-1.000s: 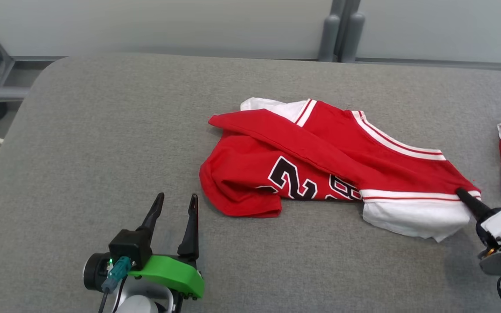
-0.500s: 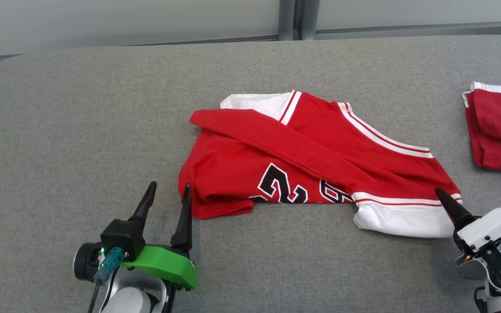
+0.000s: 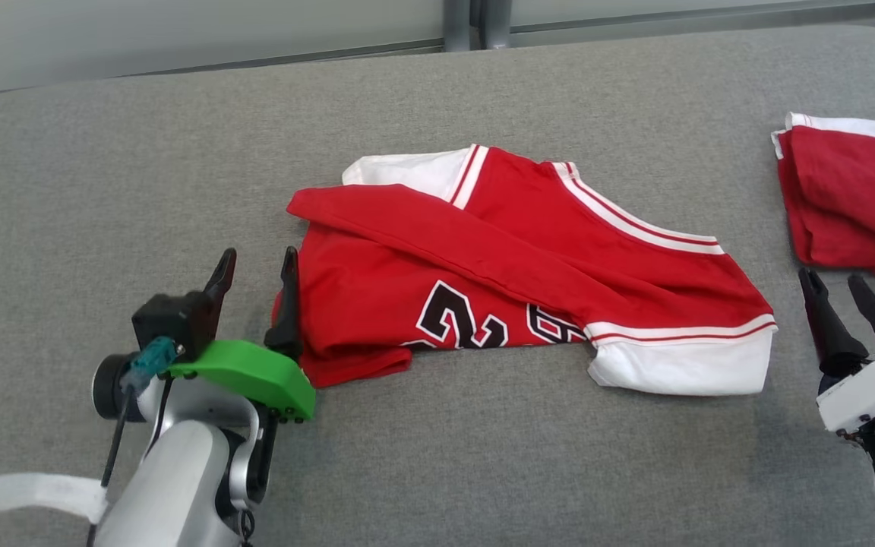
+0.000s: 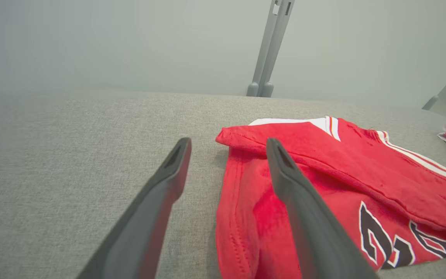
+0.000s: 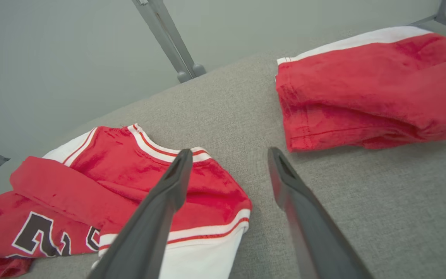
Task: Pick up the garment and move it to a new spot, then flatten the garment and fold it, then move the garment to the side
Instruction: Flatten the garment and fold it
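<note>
Red jersey (image 3: 529,258) lay rumpled mid-frame on the desk (image 3: 141,152), unheld.
My left tool (image 3: 259,258), spread, bracketed its left edge, likely for a flattening pull; my right tool (image 3: 831,279), spread, stood empty at lower right.

My two arms on camera
The left gripper (image 3: 257,260) has long dark tapered fingers (image 3: 287,300), a bright green bracket (image 3: 244,372), a teal plug (image 3: 147,357) with black cable (image 3: 117,437) and silver forearm (image 3: 172,486); the right gripper (image 3: 831,278) has white casing (image 3: 870,387).

A folded red cloth with white edging (image 3: 855,205) is laid at the right edge of the grey fabric-covered table (image 3: 141,152); paired grey metal posts (image 3: 456,23) are seen behind its far edge.
</note>
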